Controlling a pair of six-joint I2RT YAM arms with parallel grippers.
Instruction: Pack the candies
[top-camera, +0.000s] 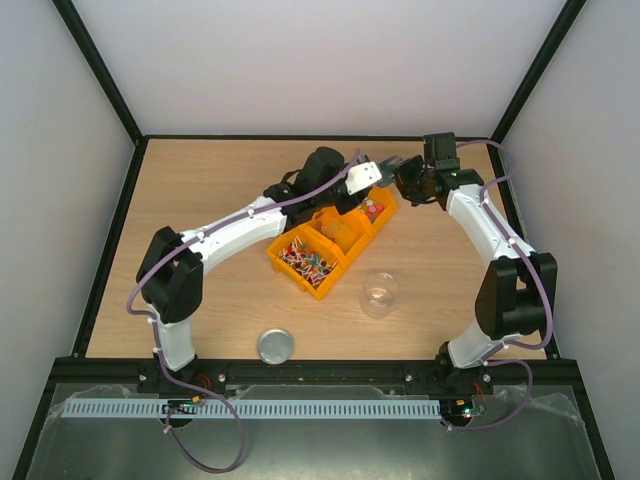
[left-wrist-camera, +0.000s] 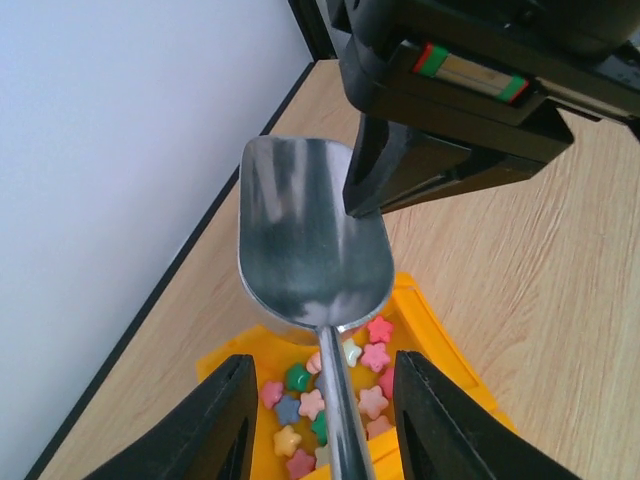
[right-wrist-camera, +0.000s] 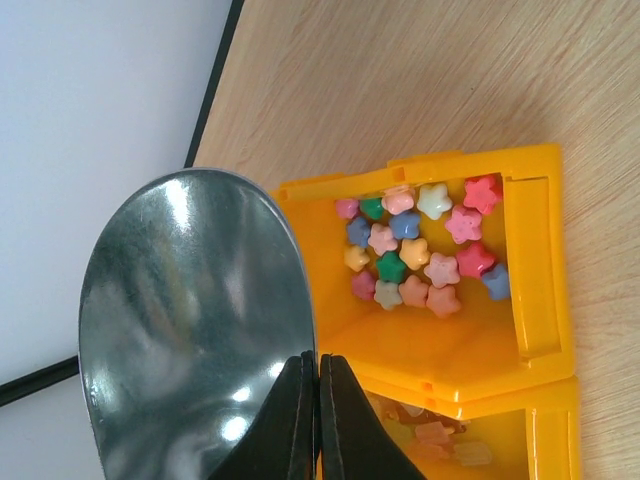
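The right gripper (right-wrist-camera: 318, 360) is pinching the rim of the scoop (left-wrist-camera: 305, 230); its jaws are pressing together on the thin metal wall and holding the bowl in the air. The left gripper (left-wrist-camera: 325, 365) is straddling the scoop's handle (left-wrist-camera: 338, 410). Its jaws are standing partly apart, with a gap showing on each side of the handle, so they are not gripping it. The empty bowl is facing upward and pointing away from the left wrist.

The scoop is hanging over the far end of the yellow bin (top-camera: 330, 283), just above the compartment holding the pastel star pieces (right-wrist-camera: 415, 250). The bin is lying diagonally on the table (top-camera: 220, 180), with three compartments in a row.

The candies (top-camera: 305, 258) are lying as a red-and-white heap in the compartment nearest the arm bases, at the opposite end from the star pieces.

A clear jar (top-camera: 380, 295) is standing just beside the bin, toward the right arm's base. A round metal lid (top-camera: 275, 345) is lying flat near the table's front edge, well apart from the jar.
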